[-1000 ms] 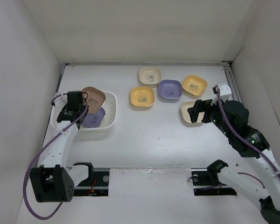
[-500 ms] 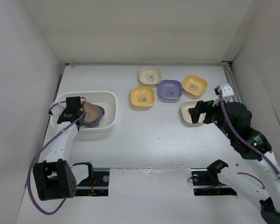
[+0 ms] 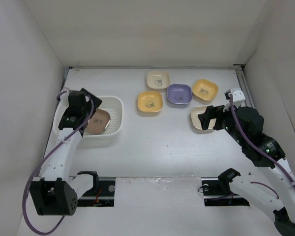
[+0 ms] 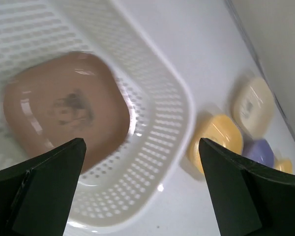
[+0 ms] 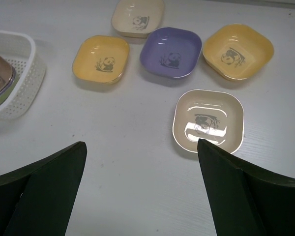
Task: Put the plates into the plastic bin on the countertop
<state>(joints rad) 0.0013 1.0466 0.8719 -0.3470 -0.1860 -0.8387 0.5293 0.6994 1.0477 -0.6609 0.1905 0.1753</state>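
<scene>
1. Left gripper [image 4: 141, 142]: jaws spread wide with nothing between them. It hangs over the plastic bin [image 3: 119, 105], clear of what is inside.
2. The bin sits on the left side of the desk [image 3: 152, 142], near the left wall. A brown plate [image 4: 64, 110] lies in it face up, its dark centre print visible. The plate lies just right of the bin's middle, and the perforated floor shows bare to its right.
3. Right gripper [image 5: 140, 143]: jaws also fully apart and empty, hovering above the desk on the right side.
4. A beige plate [image 5: 208, 120] lies flat on the desk just ahead of the right gripper, untouched. From the overhead camera the gripper partly covers it.
5. Four more plates sit on the desk beyond it, all face up:
   - cream plate [image 5: 137, 17], farthest back;
   - orange-yellow plate [image 5: 101, 61], nearest the bin but well apart from it;
   - purple plate [image 5: 171, 51], in the middle, just beside its neighbours;
   - second orange-yellow plate [image 5: 237, 51], farthest right.
6. Each of these plates carries a small panda print in its centre.
</scene>
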